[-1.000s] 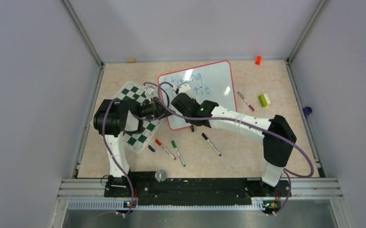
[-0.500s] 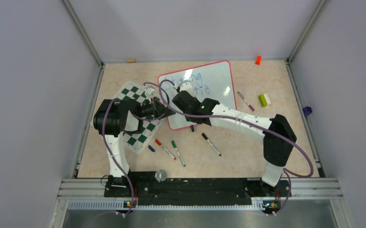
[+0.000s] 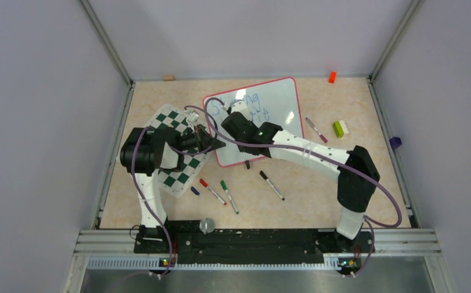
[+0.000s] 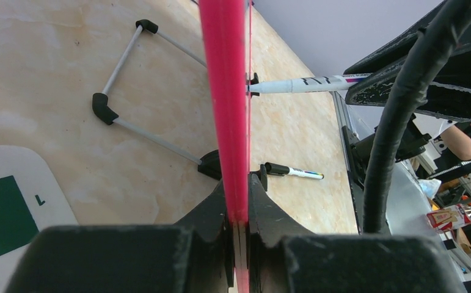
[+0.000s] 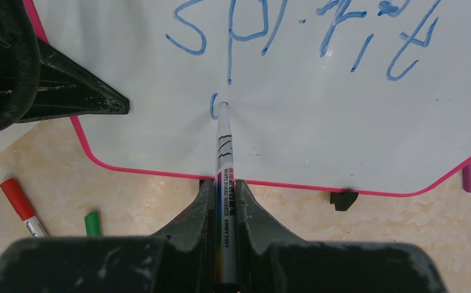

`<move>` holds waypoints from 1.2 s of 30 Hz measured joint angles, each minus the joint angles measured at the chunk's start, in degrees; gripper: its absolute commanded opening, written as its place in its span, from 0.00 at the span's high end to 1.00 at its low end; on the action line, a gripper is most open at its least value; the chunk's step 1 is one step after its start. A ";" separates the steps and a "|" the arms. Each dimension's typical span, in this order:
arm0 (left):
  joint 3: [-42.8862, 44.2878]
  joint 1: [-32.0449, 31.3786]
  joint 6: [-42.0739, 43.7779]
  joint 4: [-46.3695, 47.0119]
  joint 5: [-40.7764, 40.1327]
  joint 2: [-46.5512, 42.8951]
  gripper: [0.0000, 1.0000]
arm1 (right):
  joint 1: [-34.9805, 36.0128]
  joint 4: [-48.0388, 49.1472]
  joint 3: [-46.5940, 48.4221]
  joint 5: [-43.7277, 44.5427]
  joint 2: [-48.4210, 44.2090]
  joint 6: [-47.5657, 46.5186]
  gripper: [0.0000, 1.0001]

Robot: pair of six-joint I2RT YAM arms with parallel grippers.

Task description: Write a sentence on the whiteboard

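Beige marbled tabletop (image 3: 318,189), grey walls (image 3: 251,36) around. Glossy white red-framed whiteboard (image 3: 278,101) lies mid-table beside a green-checkered mat (image 3: 181,171). The left gripper (image 4: 237,201) clamps its frame, and the right gripper (image 5: 223,195) pinches a white marker (image 5: 223,140) touching it under the blue sentence (image 5: 318,36). Loose pens (image 3: 228,195) nearby.

Light is bright, even and diffuse from above; shadows are faint and soft. Mild glare sits on the whiteboard (image 3: 278,107), right part. Wrist views blur the near foreground.
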 measured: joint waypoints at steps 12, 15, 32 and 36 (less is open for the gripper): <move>0.00 0.02 -0.09 0.00 -0.07 0.00 1.00 | -0.04 0.61 -0.90 -0.02 -0.31 0.09 1.00; 0.00 0.02 -0.09 0.00 -0.04 0.00 1.00 | -0.04 1.25 -2.62 -0.22 -1.25 0.31 1.00; 0.00 0.02 -0.11 0.02 -0.07 0.00 1.00 | -0.74 -0.09 -3.04 -0.48 -1.60 0.39 1.00; 0.00 0.02 -0.09 0.02 -0.09 0.00 1.00 | -1.46 -0.74 -0.42 -0.37 -0.87 -0.94 1.00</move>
